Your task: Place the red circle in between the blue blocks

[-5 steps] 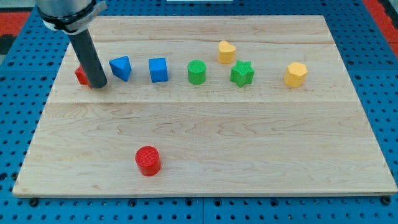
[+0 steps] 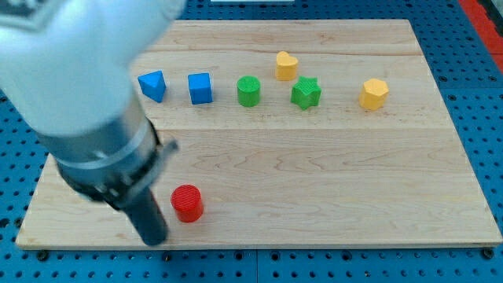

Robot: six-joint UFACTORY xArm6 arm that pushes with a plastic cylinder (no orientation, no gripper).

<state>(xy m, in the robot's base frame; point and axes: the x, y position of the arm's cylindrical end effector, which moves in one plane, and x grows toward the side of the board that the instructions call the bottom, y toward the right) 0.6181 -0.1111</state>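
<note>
My tip (image 2: 156,240) sits low on the board (image 2: 330,189), holding nothing, just beside the red circle (image 2: 187,203) on its left. Up top, well apart, the blue triangle (image 2: 152,85) and blue cube (image 2: 200,88) wait side by side.

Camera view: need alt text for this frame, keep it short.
My tip sits near the view's bottom left of the wooden board, just left of the red circle. Along the top: blue triangle-like block, blue cube, green cylinder, yellow heart, green star, yellow block.
</note>
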